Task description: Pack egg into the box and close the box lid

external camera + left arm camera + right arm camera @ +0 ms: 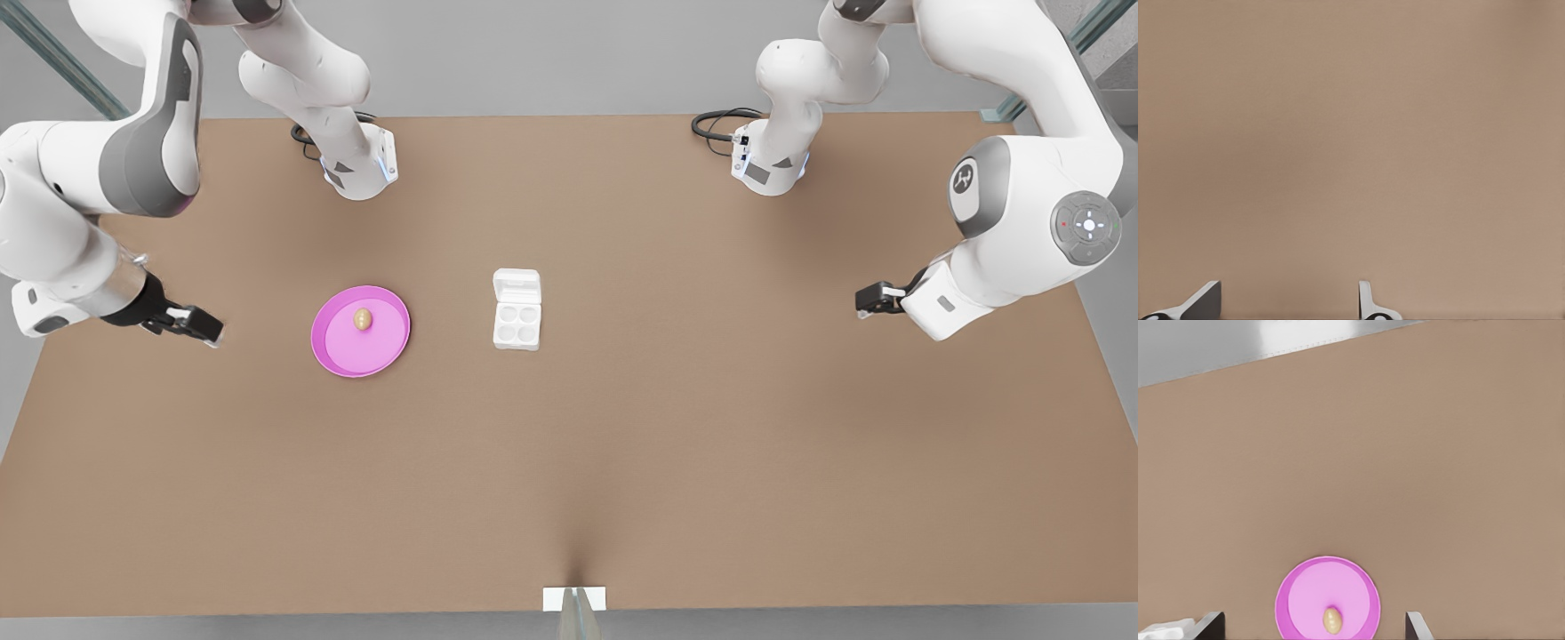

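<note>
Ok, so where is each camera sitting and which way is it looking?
Front view: high above the table, looking down; both arms, box, plate and egg show.
Left wrist view: on the left pincer, facing bare table; open fingertips show.
Right wrist view: on the right pincer, facing the plate; open fingertips show.
Shared: front and right wrist views both see the egg on the plate.

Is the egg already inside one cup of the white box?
No, the egg lies on the pink plate, apart from the box, whose four cups are empty.
</note>
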{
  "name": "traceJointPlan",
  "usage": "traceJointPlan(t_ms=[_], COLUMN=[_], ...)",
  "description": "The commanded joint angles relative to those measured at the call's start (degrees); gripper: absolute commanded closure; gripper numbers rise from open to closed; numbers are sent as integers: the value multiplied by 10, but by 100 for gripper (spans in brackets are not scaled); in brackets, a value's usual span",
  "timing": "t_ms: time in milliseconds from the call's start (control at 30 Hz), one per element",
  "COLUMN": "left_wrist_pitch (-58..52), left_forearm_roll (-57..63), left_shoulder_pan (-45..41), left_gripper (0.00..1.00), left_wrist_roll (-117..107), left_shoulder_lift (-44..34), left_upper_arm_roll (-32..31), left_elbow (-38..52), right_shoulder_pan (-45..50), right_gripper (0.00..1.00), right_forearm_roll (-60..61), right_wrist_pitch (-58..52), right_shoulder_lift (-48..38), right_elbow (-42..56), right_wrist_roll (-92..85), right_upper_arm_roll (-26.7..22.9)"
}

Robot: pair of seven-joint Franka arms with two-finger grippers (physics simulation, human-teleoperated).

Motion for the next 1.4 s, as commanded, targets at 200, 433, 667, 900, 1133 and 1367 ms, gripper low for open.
traceJointPlan(t_ms=[200,433,667,900,1133,1367], left_wrist_pitch=[-52,-58,-83,-63,-61,-61], left_forearm_roll=[2,2,-8,-10,-10,-10], left_shoulder_pan=[0,0,0,0,0,0], left_gripper=[0,0,0,0,0,0], left_wrist_roll=[4,2,6,7,7,7], left_shoulder_lift=[12,14,11,24,25,27], left_upper_arm_roll=[2,1,0,0,-2,-3], left_elbow=[1,1,3,3,3,3], right_shoulder_pan=[3,2,-61,-65,-19,-64], right_gripper=[0,0,0,0,0,0], right_forearm_roll=[0,-116,-527,-1007,-1291,-1408], right_wrist_pitch=[24,530,795,740,631,669], right_shoulder_lift=[12,-230,-258,-224,-89,-86], right_elbow=[-14,-556,-742,-753,-701,-695], right_wrist_roll=[-21,252,656,981,1374,1468], right_upper_arm_roll=[2,192,182,160,163,151])
